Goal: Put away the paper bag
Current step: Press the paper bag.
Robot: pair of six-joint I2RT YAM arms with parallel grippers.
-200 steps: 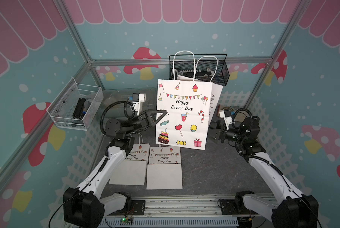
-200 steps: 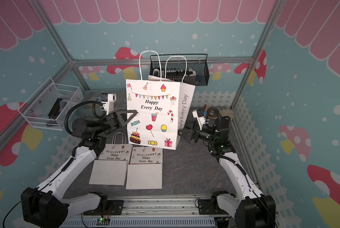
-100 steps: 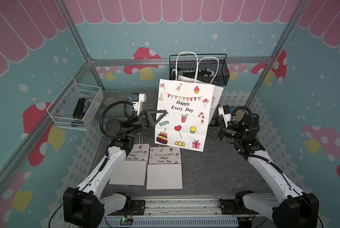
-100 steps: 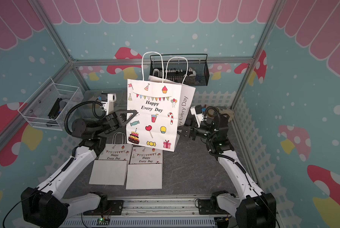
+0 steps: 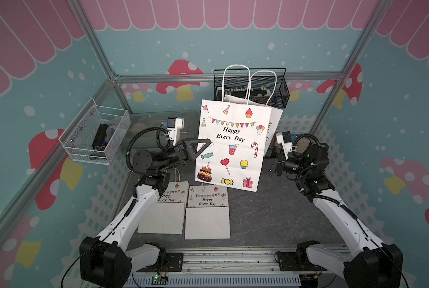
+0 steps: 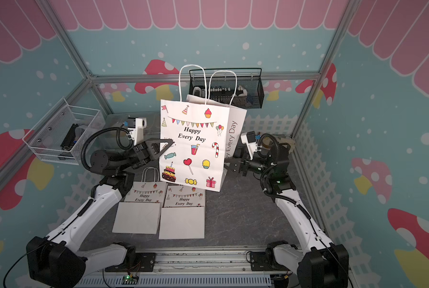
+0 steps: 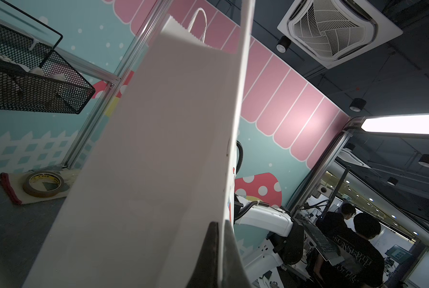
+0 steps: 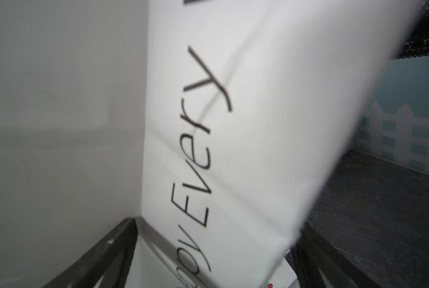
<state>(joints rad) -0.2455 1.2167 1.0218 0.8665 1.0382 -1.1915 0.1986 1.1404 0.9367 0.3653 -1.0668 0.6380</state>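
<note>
the left gripper [image 5: 206, 144] is clenched on the paper bag [image 5: 233, 149], pinching the printed front panel at its nearest edge, about halfway up. in the left wrist view its fingers [image 7: 212, 249] meet on that thin edge. the bag hangs upright between the two grippers with its top open and both cord handles up, and its base is well above the table [image 5: 270, 212]. its inside cannot be seen.

the right gripper [image 6: 229, 166] sits at the bag's right side with its jaws spread wide, straddling the narrow side panel lettered "happy every day". in the right wrist view a finger [image 8: 103, 251] stands at each edge of that panel. whether either one touches the paper i cannot tell.

below the left gripper, two folded bags [image 5: 163, 209] [image 5: 207, 217] lie flat on the table, side by side. outward of the left gripper's wrist, a clear mesh bin [image 5: 83, 152] on the side wall holds a black block [image 5: 100, 136]. behind the left gripper is a clear tub [image 5: 146, 122], its contents too dim to make out. beyond the bag, a black wire basket [image 5: 282, 97] hangs on the back wall with small items in it, too small to name. behind the right gripper, a tape roll [image 7: 43, 184] lies on a cloth [image 7: 8, 189].
</note>
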